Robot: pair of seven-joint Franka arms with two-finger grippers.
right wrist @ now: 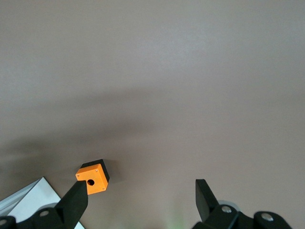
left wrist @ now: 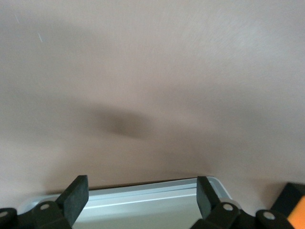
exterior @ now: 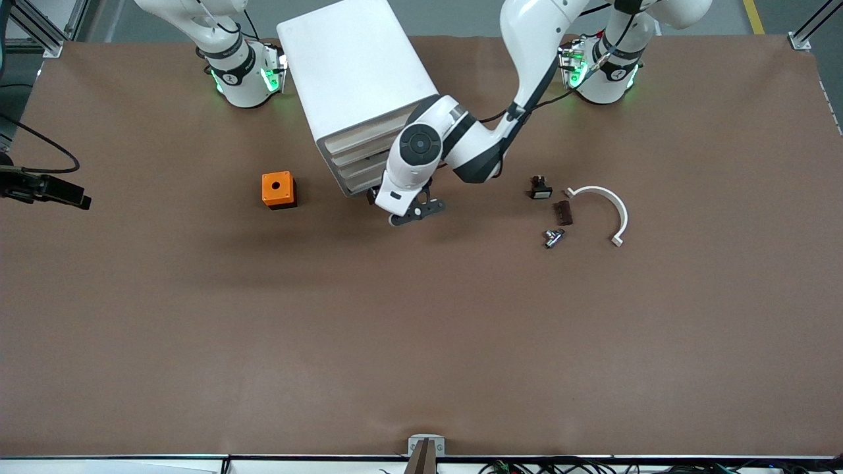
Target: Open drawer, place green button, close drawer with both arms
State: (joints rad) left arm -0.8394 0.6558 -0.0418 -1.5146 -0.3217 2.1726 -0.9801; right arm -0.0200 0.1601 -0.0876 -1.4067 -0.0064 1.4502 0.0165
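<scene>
Evidently, in the front view, the left arm is reaching from its base across to the front of the white cabinet (exterior: 359, 92). The left gripper (exterior: 377, 196) is sitting low against the stacked drawer fronts, about level with the drawer (exterior: 360, 174), third from the top. That placement suits taking hold of its lip to pull it out. All four fronts are looking flush, so the opening step is judged not yet done.

The button (exterior: 553, 237) is probably the tiny part lying on the worktop (exterior: 421, 342), well apart from the cabinet toward the left arm's end, though its green cap is too small to make out. It is lying nearer the front camera than a black-and-white switch part (exterior: 540, 189) and beside a white curved piece (exterior: 612, 207). An orange box (exterior: 278, 189) is standing toward the right arm's end. The right arm is waiting, its gripper just showing at the left edge of this view.

Next, in the left wrist view, the left gripper (left wrist: 138, 193) is holding its jaws wide around nothing, with a white rim (left wrist: 152, 196) lying between them. Whether that rim belongs to the third drawer cannot be told.

Lastly, in the right wrist view, the right gripper (right wrist: 138, 195) is hanging high over the worktop with its jaws wide and unladen, looking down on the orange box (right wrist: 93, 178).
</scene>
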